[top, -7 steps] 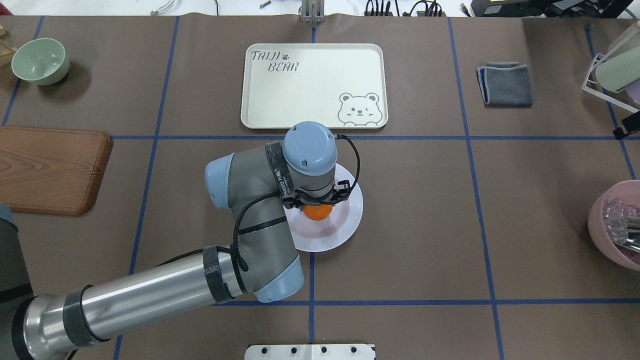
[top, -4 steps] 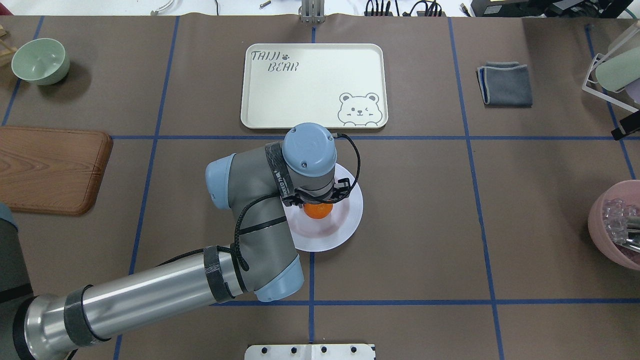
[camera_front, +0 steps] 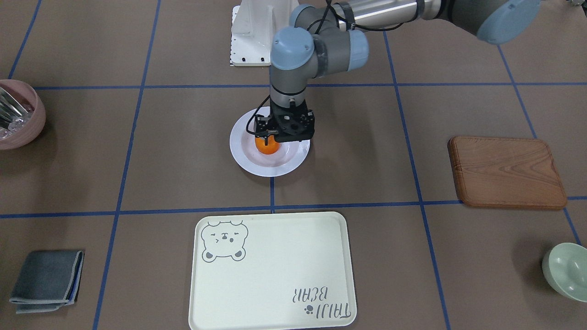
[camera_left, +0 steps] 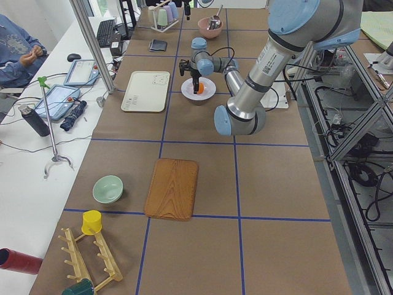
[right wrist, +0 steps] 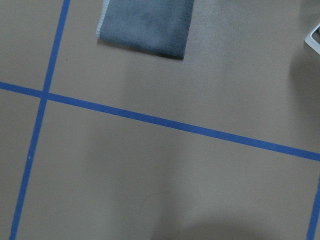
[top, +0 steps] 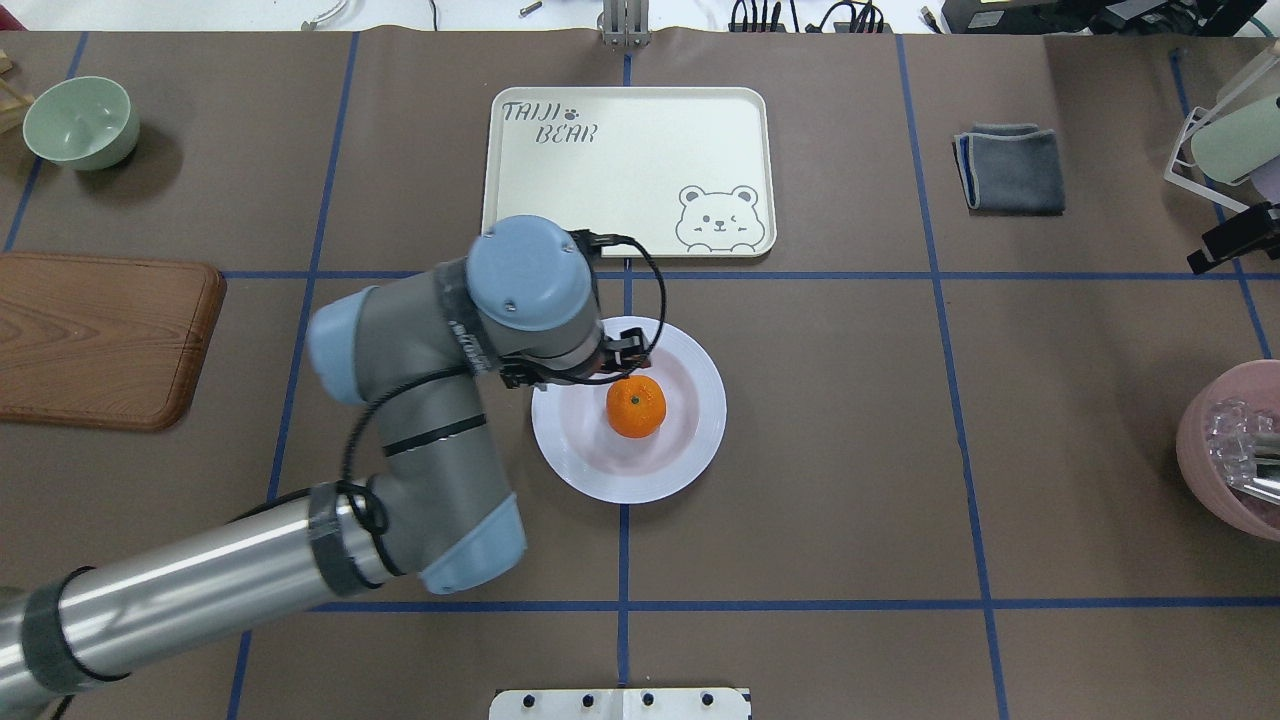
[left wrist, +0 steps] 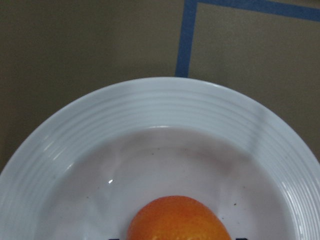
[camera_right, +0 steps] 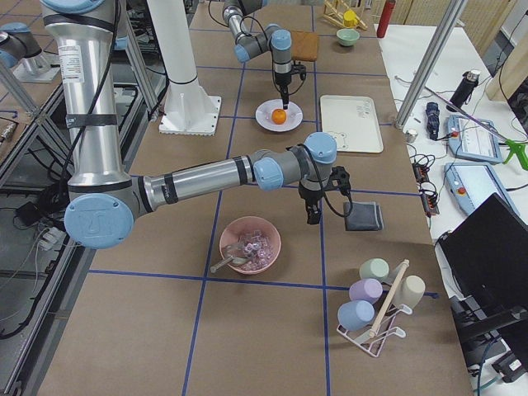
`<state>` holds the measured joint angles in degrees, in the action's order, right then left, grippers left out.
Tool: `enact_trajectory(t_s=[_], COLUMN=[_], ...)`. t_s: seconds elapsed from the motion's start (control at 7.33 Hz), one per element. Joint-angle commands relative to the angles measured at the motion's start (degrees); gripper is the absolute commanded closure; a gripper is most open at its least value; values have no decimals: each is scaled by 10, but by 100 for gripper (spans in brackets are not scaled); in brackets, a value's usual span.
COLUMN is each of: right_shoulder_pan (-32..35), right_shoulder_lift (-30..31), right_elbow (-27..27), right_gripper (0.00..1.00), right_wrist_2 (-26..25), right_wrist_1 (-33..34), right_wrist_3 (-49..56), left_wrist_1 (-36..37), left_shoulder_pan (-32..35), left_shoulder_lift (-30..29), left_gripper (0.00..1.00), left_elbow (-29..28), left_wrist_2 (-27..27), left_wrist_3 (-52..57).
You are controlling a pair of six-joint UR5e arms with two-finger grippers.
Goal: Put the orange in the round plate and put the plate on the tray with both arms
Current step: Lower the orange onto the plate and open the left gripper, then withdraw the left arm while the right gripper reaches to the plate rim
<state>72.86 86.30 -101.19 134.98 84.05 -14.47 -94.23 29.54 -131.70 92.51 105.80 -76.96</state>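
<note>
The orange [top: 636,407] lies free in the middle of the plate [top: 700,440], stem dot up. The plate sits on the table near the tray [top: 628,172], apart from it, with a blue tape line [top: 850,275] between them. The left gripper [camera_front: 269,135] hangs just above the orange, its wrist over the plate's rim on the robot's left, and it pinches nothing. Its wrist view catches only 2 dark slivers at the bottom edge, 1 on each side of the fruit and well apart, so the jaws stand spread. The right gripper [camera_right: 313,216] (on the near, large arm in the right-side view) hangs over the table just beside the grey cloth [camera_right: 363,216], well apart from the plate. Its jaws are spread, though its own wrist view shows only the cloth and tape lines. A board [top: 100,340] lies on the robot's left, well apart from the plate.
</note>
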Motion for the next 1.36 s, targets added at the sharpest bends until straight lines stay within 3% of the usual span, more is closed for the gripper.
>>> enact_trajectory(t_s=[0.0, 0.27, 0.55, 0.68, 0.82, 1.23], right_shoulder_pan=[-65, -191, -330, -395, -429, -493], right_shoulder_lift=[-3, -11, -76, -113, -127, -124], right_elbow=[-2, -10, -18, -18, -18, 67], right_gripper=[0, 0, 0, 0, 0, 1], right_wrist_2=[-2, -70, -182, -257, -296, -420], right_wrist_1=[-117, -281, -323, -324, -337, -587], right_wrist_3=[-178, -454, -664, -746, -799, -933], left_wrist_1=[4, 0, -1, 0, 5, 4], left_shoulder_pan=[71, 136, 231, 270, 301, 317], left_shoulder_lift=[119, 189, 240, 259, 270, 270], left_gripper=[3, 3, 3, 3, 3, 3], left_elbow=[108, 139, 142, 140, 132, 119], left_wrist_2=[61, 100, 175, 192, 203, 204], left_wrist_3=[98, 189, 289, 353, 403, 415])
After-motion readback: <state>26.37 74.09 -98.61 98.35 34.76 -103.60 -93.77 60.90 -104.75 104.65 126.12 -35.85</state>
